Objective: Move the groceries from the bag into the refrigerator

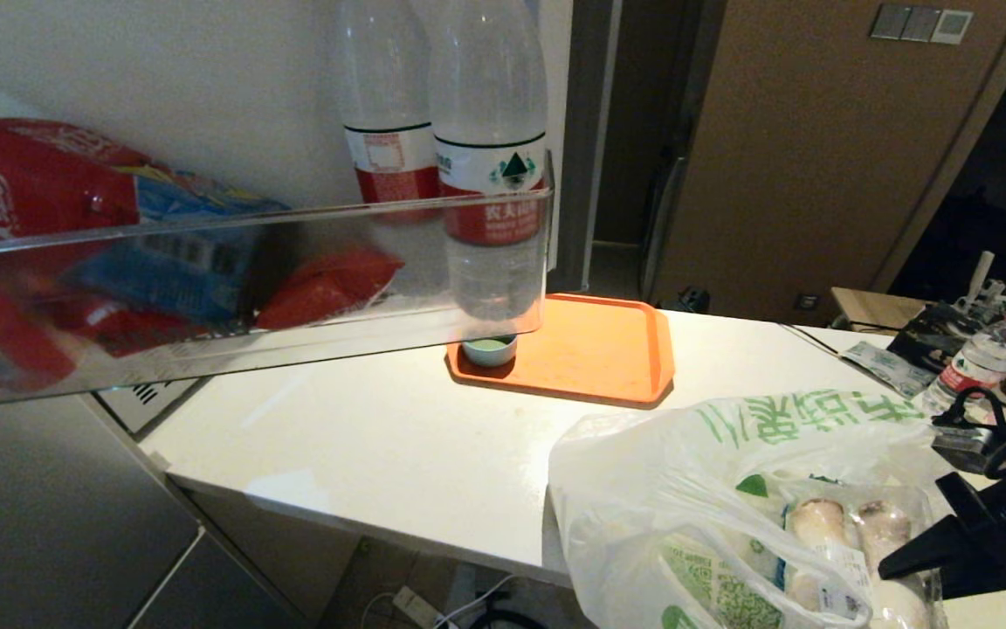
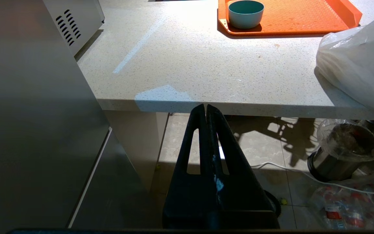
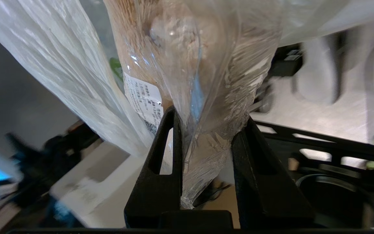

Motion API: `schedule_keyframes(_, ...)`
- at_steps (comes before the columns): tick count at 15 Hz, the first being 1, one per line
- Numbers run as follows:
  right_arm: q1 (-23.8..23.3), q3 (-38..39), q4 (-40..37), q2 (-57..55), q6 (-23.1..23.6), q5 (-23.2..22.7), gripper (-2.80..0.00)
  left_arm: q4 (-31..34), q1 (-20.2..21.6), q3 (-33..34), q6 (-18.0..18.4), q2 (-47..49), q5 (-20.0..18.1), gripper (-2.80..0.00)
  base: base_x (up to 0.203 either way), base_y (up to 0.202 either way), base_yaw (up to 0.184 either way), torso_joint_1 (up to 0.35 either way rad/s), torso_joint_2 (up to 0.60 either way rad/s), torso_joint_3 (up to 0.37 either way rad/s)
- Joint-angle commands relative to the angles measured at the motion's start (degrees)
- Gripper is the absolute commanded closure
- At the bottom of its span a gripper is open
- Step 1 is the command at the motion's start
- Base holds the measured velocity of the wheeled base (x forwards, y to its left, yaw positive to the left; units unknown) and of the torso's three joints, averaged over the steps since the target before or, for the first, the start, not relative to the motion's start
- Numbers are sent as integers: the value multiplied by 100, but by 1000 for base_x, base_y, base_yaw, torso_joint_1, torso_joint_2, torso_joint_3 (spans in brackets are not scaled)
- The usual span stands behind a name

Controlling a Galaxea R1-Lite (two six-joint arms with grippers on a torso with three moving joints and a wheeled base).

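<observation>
Groceries [image 1: 852,542] mostly sit in the bag [image 1: 669,489] on your counter [image 1: 398,445]; right gripper [image 3: 206,130] pinches the clear mushroom pack [image 3: 203,65] (not yet at the refrigerator door shelf [image 1: 241,288]), left gripper [image 2: 205,110] pressed together, parked low

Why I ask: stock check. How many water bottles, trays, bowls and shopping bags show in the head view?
Water bottles: 3
Orange tray: 1
Bowl: 1
Shopping bag: 1
Total: 6
</observation>
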State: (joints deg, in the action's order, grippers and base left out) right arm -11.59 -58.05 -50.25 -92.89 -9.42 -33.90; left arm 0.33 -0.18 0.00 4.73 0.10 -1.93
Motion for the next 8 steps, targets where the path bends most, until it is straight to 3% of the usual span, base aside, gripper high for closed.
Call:
schedule_keyframes(1,-1,-8,-21,400,-2,184,0,2,1,0,-16,-1,-1,0,0,0,0,0,0,0)
schedule_keyframes(5,-1,-40,75,1008,-16,1056,0,-7,1,0,-112,-1,17,0,0,0,0,0,0,0)
schedule_keyframes(8,-1,47,937,1393,-370,2162,0,-7,1,0,-139,-1,34,0,0,0,0,0,0,0)
